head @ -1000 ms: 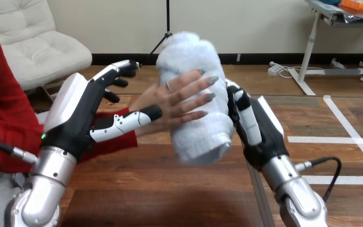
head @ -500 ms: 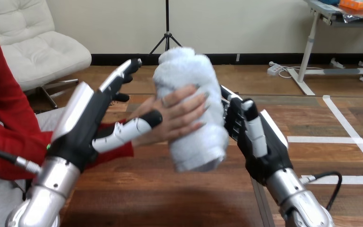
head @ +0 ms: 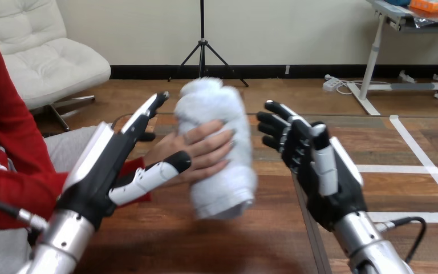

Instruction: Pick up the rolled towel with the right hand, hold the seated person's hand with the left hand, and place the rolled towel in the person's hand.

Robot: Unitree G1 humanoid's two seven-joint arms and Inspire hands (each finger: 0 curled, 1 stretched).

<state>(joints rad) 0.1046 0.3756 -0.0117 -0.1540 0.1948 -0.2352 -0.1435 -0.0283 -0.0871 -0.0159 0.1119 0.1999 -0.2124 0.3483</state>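
Note:
The white rolled towel (head: 219, 157) stands tilted above the table, with the person's hand (head: 197, 149) curled round its left side. My left hand (head: 105, 165) is on the near side of the person's wrist. Its fingers (head: 145, 109) point forward past the wrist and its thumb (head: 151, 174) lies stretched across the front of it. My right hand (head: 313, 165) is open to the right of the towel, fingers spread, with a clear gap between it and the towel.
The wooden table (head: 205, 240) lies below both hands. The person sits at the left, their red sleeve (head: 11, 171) running behind my left arm. A dark seam in the table runs just left of my right forearm.
My right hand let go of the towel and drew back to the right. The person's fingers closed round the towel, which shifted left and down. My left hand's fingers straightened.

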